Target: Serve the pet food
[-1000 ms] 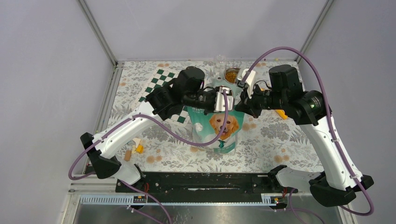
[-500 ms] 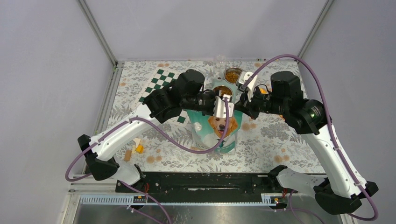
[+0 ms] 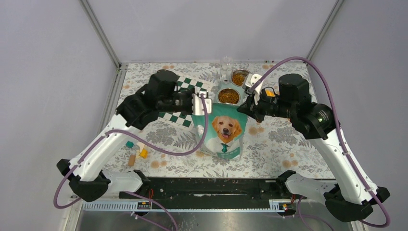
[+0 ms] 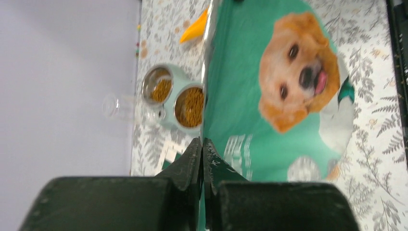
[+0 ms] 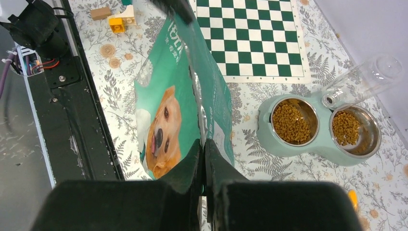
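Top view: left tool (image 3: 201, 99) and right tool (image 3: 245, 107) are each clamped shut on a top corner of the one teal dog-food bag (image 3: 223, 131). Left wrist: the bag's print is too blurry to read. Right wrist: pet food (image 5: 290, 121) fills both bowls of the mint feeder (image 5: 312, 150) by the bench's (image 5: 288, 192) far edge.

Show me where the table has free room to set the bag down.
Bare table lies right of the bag and in the strip in front of it. Crowded: bowls with pet food close behind, chessboard and small blocks on the left.
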You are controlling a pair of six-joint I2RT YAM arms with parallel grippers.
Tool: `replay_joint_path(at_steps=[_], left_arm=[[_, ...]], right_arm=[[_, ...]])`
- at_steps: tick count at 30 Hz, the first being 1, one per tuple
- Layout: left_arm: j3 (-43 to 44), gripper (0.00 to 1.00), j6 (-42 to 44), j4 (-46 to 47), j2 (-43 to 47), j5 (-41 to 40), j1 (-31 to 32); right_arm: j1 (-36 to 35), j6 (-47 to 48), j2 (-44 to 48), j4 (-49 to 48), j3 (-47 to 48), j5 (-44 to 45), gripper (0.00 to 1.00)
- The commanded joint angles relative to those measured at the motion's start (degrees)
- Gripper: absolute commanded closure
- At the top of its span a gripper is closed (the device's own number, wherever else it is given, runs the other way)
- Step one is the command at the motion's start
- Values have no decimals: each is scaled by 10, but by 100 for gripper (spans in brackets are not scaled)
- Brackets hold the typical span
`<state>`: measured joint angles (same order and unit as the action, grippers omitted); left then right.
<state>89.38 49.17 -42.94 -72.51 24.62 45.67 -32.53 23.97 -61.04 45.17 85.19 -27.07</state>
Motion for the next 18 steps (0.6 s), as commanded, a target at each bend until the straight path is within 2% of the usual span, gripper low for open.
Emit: replay_joint_path(at_steps=[1,7,18], left_arm=[[-1,100,28,-125,64,-181,-108],[15,100,42,-129,72,-156,-149],[8,100,37,-93,88,-113,-166]], right_arm=[[25,11,34,19,45,48,100],[25,18,16,20,62,19,100],[25,24,-11,44,100,-28,100]])
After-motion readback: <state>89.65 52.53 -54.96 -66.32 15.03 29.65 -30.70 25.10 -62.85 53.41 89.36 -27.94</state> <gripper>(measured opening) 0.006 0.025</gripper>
